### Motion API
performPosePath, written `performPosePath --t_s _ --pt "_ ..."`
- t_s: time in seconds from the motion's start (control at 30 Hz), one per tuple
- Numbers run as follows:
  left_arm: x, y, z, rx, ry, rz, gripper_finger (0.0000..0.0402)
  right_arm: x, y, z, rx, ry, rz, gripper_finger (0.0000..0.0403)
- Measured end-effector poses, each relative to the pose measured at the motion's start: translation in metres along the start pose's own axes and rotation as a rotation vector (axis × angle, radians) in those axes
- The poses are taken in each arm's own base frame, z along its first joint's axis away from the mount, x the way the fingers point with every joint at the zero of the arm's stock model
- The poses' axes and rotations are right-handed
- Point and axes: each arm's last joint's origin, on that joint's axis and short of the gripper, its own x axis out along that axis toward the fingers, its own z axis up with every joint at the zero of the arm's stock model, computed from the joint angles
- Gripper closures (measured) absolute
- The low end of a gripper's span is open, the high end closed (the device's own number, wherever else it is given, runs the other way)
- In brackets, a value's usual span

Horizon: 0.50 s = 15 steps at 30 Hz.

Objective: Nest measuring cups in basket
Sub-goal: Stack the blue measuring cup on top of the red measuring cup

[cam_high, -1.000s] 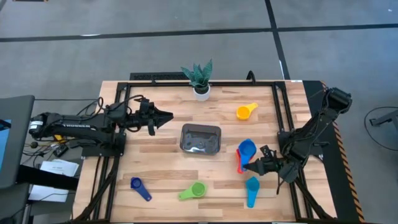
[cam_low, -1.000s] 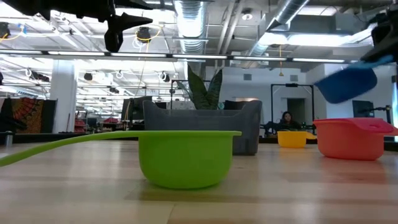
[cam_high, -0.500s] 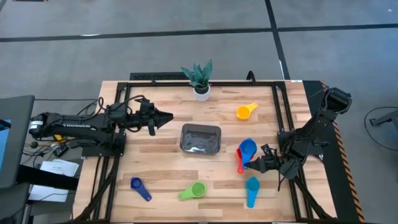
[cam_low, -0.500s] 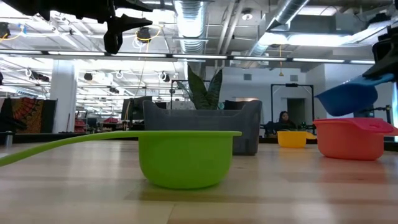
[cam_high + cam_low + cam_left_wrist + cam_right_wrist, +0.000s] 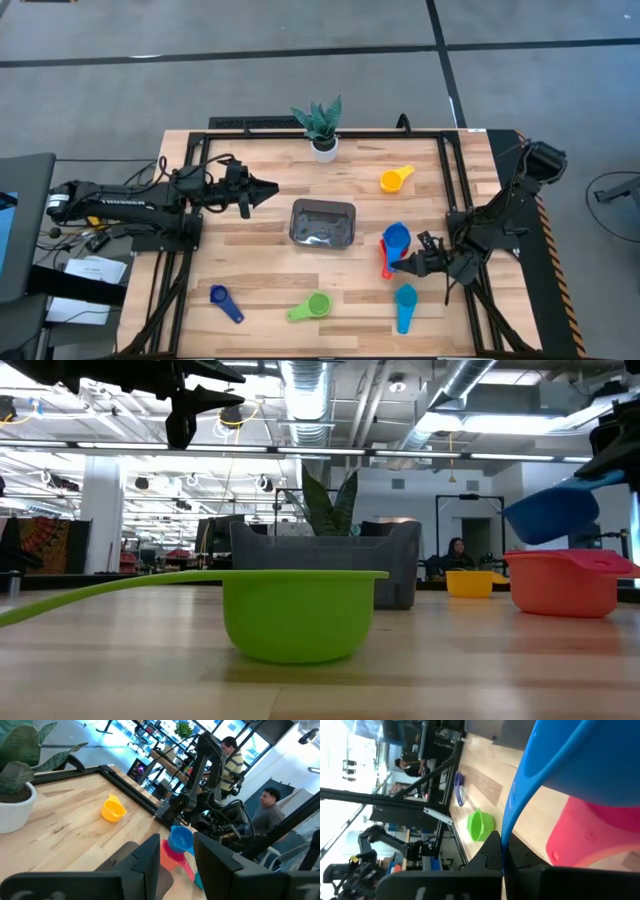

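Spanning the counter [image 5: 260, 270] from basket [image 5: 322, 222] at centre to red cup [image 5: 385, 260] near the right edge, the risk is the tilted blue cup [image 5: 397, 238] slipping, since the right claw [image 5: 404, 263] pinches only its handle above red, while the left claw [image 5: 268, 187] waits, narrowly parted.

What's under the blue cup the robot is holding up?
The red cup sits on the table right below the lifted blue cup, which the right gripper holds by its handle. The blue cup covers part of the red cup from above.
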Motion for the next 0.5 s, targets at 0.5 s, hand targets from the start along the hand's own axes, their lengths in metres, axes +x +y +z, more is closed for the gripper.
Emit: performPosePath --t_s 0.5 --pt "0.0000 0.0001 0.0000 0.000 0.000 0.002 0.0295 0.0025 -0.0016 0.0009 0.055 0.060 -0.029 0.0379"
